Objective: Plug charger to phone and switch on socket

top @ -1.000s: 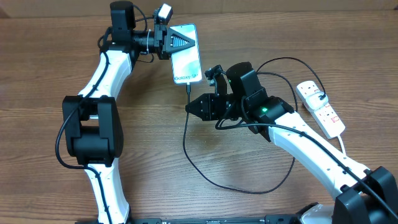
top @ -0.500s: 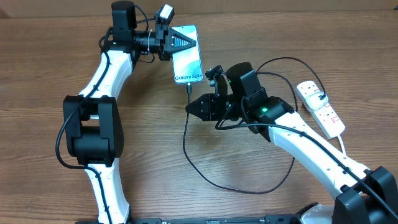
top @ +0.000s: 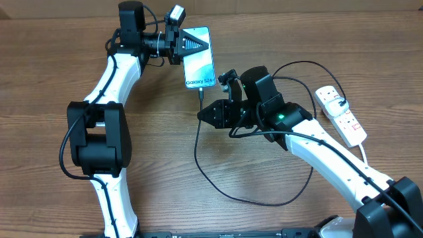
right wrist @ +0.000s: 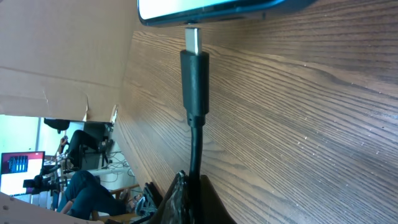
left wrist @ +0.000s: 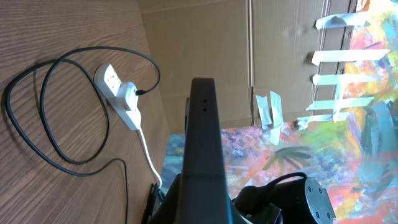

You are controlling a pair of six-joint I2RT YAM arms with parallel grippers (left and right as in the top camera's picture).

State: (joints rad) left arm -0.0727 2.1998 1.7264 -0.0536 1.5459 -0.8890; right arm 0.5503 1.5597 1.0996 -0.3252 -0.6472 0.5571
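Note:
The phone (top: 199,63) with its light screen reading "Galaxy S24+" lies at the back centre; my left gripper (top: 190,45) is shut on its far end, and the left wrist view shows the phone's dark edge (left wrist: 203,155) between the fingers. My right gripper (top: 203,114) is shut on the charger cable (top: 198,142) just behind its black connector (right wrist: 194,81). The connector's metal tip (right wrist: 193,38) sits right at the phone's bottom edge (right wrist: 217,14), partly showing. The cable loops over the table to a white plug in the socket (top: 341,116), a white power strip at the right.
The power strip and cable loop also show in the left wrist view (left wrist: 118,96), with the strip's white cord (left wrist: 149,155) trailing off. Cardboard walls stand behind the table. Bare wood lies at the front left.
The phone has barely moved since one second ago. The right gripper and cable have barely moved.

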